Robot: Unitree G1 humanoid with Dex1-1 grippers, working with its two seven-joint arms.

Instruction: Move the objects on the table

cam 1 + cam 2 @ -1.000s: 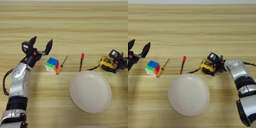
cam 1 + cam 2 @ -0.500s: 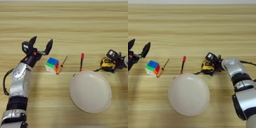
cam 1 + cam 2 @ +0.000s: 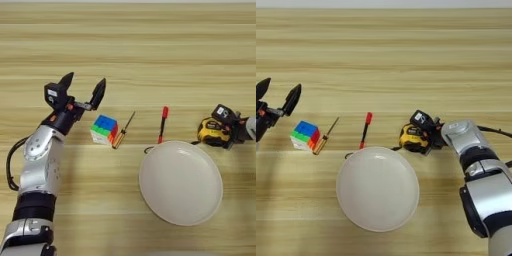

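The puzzle cube [image 3: 104, 129] lies on the wooden table [image 3: 150, 55], left of centre. My left gripper [image 3: 83, 89] hovers just up and left of it, open, with nothing between its fingers. At the right, the yellow-and-black tape measure [image 3: 410, 137] rests on the table. Its black strap runs left along the plate's rim. My right gripper [image 3: 424, 133] reaches in from the right, and its black fingers are closed on the tape measure's right end.
A wooden-handled screwdriver [image 3: 122, 131] lies slanted right beside the cube. A red-capped black pen [image 3: 162, 124] lies between it and the tape measure. A round cream plate [image 3: 180, 182] sits in front, its rim close to the pen tip and the tape measure.
My right forearm has come in a little further from the right, against the tape measure, which has shifted slightly. The left arm and the cube have stayed put.
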